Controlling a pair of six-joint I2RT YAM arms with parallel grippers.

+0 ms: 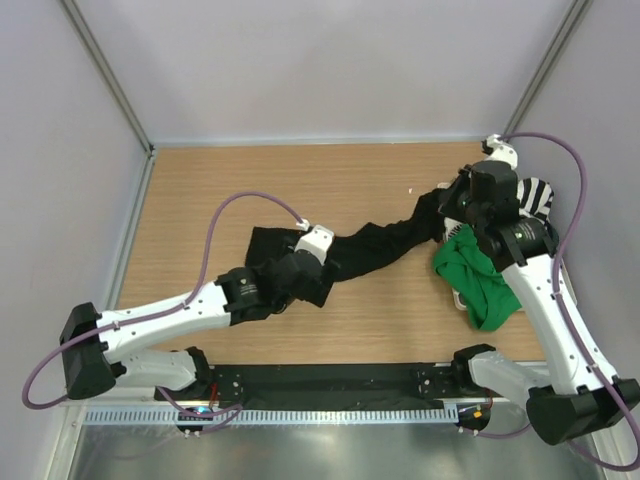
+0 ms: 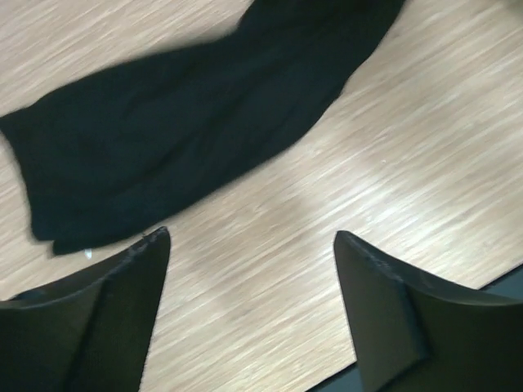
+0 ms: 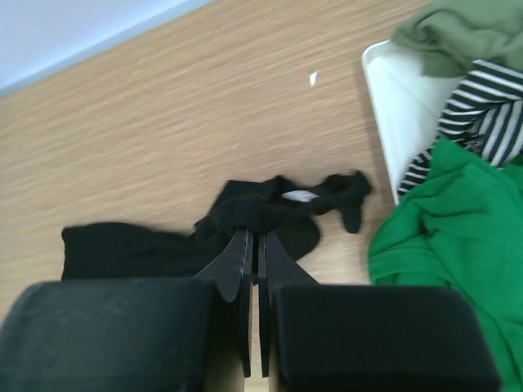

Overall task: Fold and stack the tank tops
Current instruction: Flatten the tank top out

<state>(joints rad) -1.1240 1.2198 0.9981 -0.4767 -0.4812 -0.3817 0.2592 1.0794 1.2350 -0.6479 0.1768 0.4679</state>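
So the left claw (image 2: 249,237) is spread wide with nothing in it, hanging over bare worktop (image 1: 230,180) right by the left end of the black tank top (image 1: 380,245), which lies stretched in a long diagonal strip across the middle. Over on the right, the right claw (image 3: 255,237) is pinched tight on the bunched-up right end of that same top. Just beside it the green tank top (image 1: 480,280) sits in a heap, partly over the edge of a white tray (image 3: 400,90) holding the striped tank top (image 3: 482,106) and the olive tank top (image 3: 458,33).
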